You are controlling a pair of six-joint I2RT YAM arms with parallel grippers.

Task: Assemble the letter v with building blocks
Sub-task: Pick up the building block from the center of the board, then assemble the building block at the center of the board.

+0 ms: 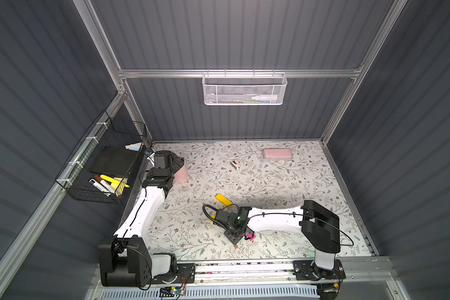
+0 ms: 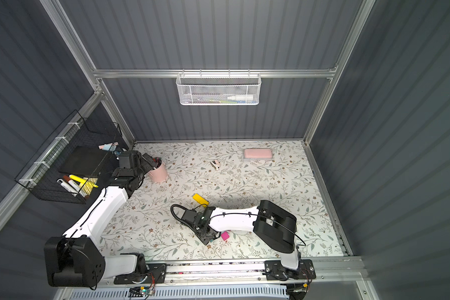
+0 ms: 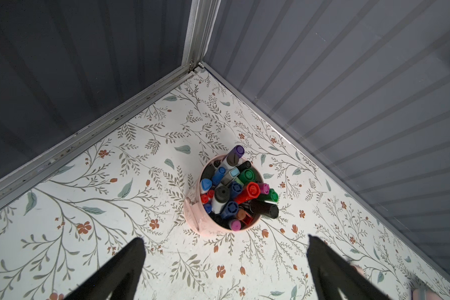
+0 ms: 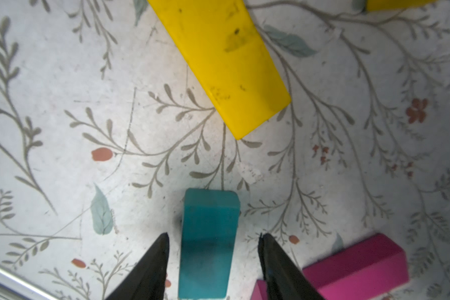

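The right tool (image 4: 213,233) is low over the desk (image 4: 63,161), and its two black fingers straddle the teal brick (image 4: 211,207). A sliver of desk shows between each finger and the brick's long sides, so the jaws are released and grip nothing yet. Beyond the tool's tips and apart from the teal brick lies a long yellow brick (image 4: 226,65), slanted. The corner of a second yellow brick (image 4: 400,4) shows further off. Just beside one finger lies a magenta brick (image 4: 359,262). I cannot tell whether the magenta scrap close against that finger is part of it or a separate piece.

The left tool (image 3: 225,236) hangs well away from all this with its jaws spread wide and empty. A pink cup (image 3: 192,215) of markers stands just ahead of its tips.

No V stands yet, as the bricks lie loose and unjoined. The step in hand looks like the pick of the teal brick. The next move probably calls for clamping squarely on its long sides without nudging the magenta brick. The teal brick would then be lifted and set down end to end with the near end of the yellow brick, on the same slant.
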